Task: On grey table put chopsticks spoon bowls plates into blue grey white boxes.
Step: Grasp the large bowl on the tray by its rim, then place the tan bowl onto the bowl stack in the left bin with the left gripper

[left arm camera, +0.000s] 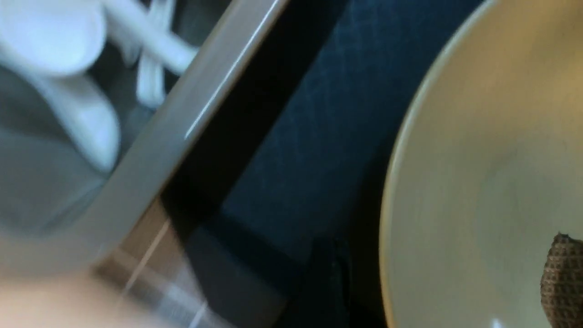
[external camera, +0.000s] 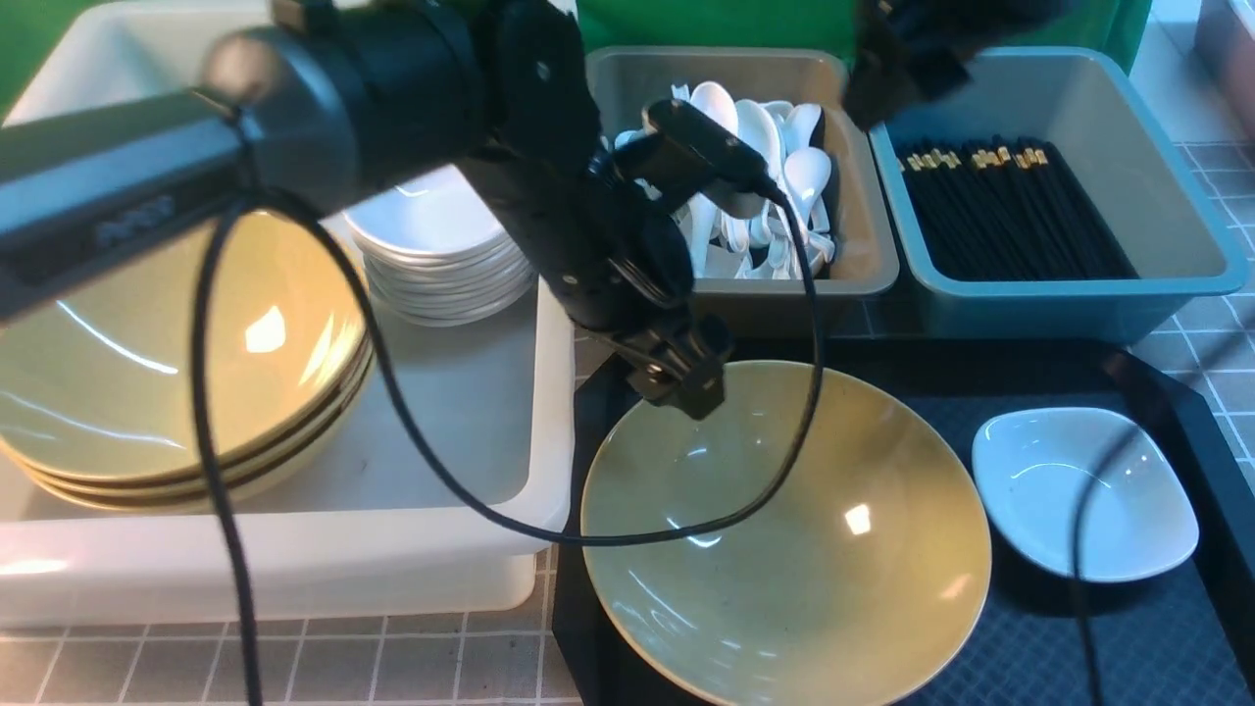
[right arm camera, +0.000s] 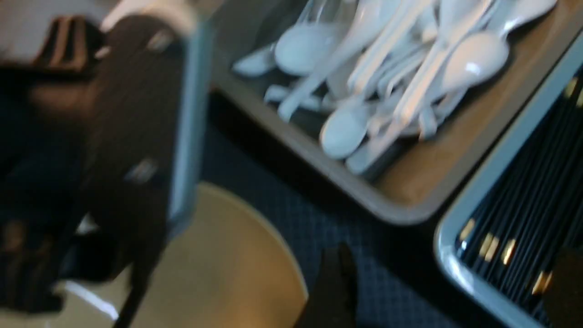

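Note:
A large yellow-green bowl (external camera: 784, 539) and a small white dish (external camera: 1083, 495) sit on a dark mat (external camera: 1079, 647). My left gripper (external camera: 686, 387) is at the bowl's far left rim. In the left wrist view the left gripper (left arm camera: 446, 282) is open, with one textured pad (left arm camera: 565, 278) over the inside of the bowl (left arm camera: 492, 159) and the other finger outside the rim. My right gripper (external camera: 882, 98) hovers high, open and empty; in the right wrist view it (right arm camera: 448, 291) is above the blue box's rim (right arm camera: 464, 269) and the chopsticks (right arm camera: 537, 200).
The white box (external camera: 471, 412) at left holds a stack of yellow-green bowls (external camera: 176, 363) and a stack of white dishes (external camera: 441, 255). The grey box (external camera: 853, 265) holds white spoons (external camera: 784, 167). The blue box (external camera: 1079, 294) holds black chopsticks (external camera: 1010, 211). The left arm's cable hangs over the bowl.

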